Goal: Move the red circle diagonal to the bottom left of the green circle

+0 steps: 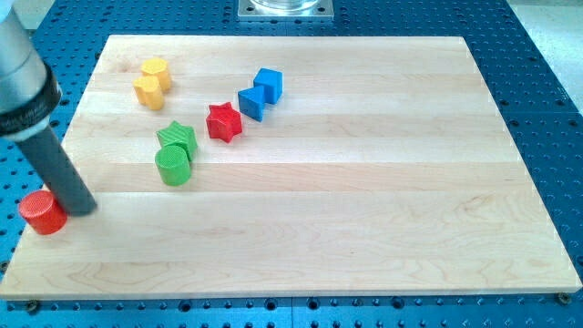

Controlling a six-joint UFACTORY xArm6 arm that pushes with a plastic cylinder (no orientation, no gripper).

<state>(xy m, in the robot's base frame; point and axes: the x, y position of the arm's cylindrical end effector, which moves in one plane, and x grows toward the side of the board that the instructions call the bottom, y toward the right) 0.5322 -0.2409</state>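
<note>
Wooden board [364,210]: my tip [85,210], a bare rod holding nothing, touches the light, stiff red circle [42,212]; push its left side.

Single cam – high, angled down over wooden board [364,182] w/ near edge at view's bottom.

Red circle [42,212]: touching my tip [84,209] on the view's left, at the board [364,200] edge.
Green circle [172,166]: right of the tip, higher.
Green star [178,138]: touching that circle, behind.
Red star [223,121]: farther right.
</note>
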